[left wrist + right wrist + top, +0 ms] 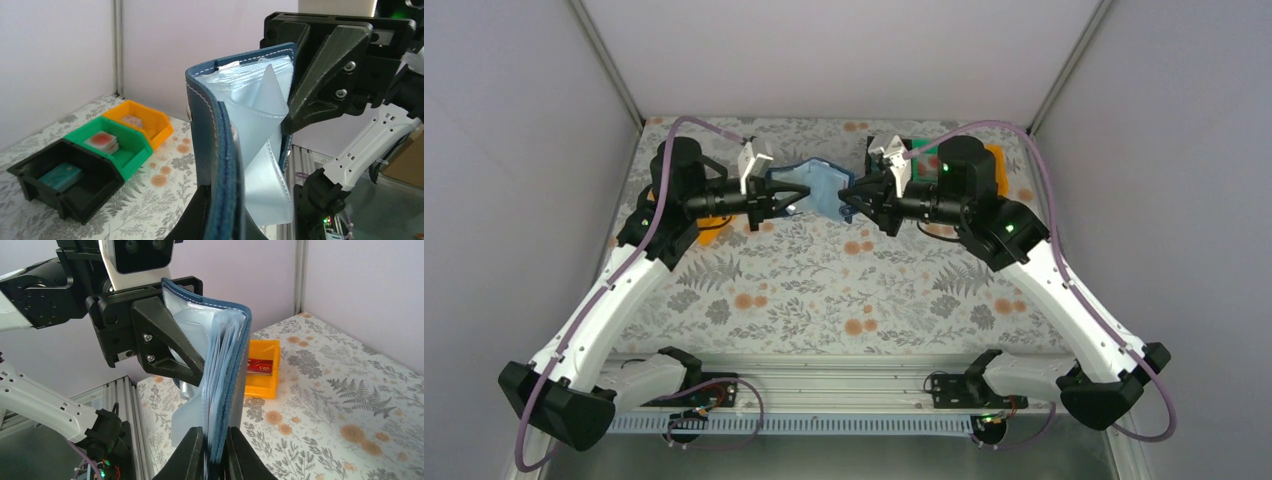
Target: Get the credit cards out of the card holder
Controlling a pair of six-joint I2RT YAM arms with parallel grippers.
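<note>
- The card holder (812,188) is held clear of the flowered table cover (824,290), over the far middle of the table, and is spread open between the two arms.
- The left gripper (774,197) is clamped shut on one navy cover. In the left wrist view, the stitched edge of that cover is seen rising from between the fingers.
- The right gripper (857,200) is closed on the opposite side. In the right wrist view, its fingers (192,455) are pinched around the other cover together with a bundle of sleeve edges.
- Pale blue clear sleeves (260,115) are fanned out between the covers, and one is seen hanging loose and bent. Whether any card sits in them cannot be told.
- Three bins are set side by side at the far right of the table, near the wall: a black bin (30,182), a green bin (135,150) and an orange bin (160,125).
- A teal card (61,175) is seen lying flat in the black bin. A card with an orange-red spot (102,141) lies in the green bin on what looks like a small stack. A pale card (132,121) lies in the orange bin.
- A second orange bin (272,385) is seen on the left side of the table, near the left arm. A red card (260,366) lies flat in it.
</note>
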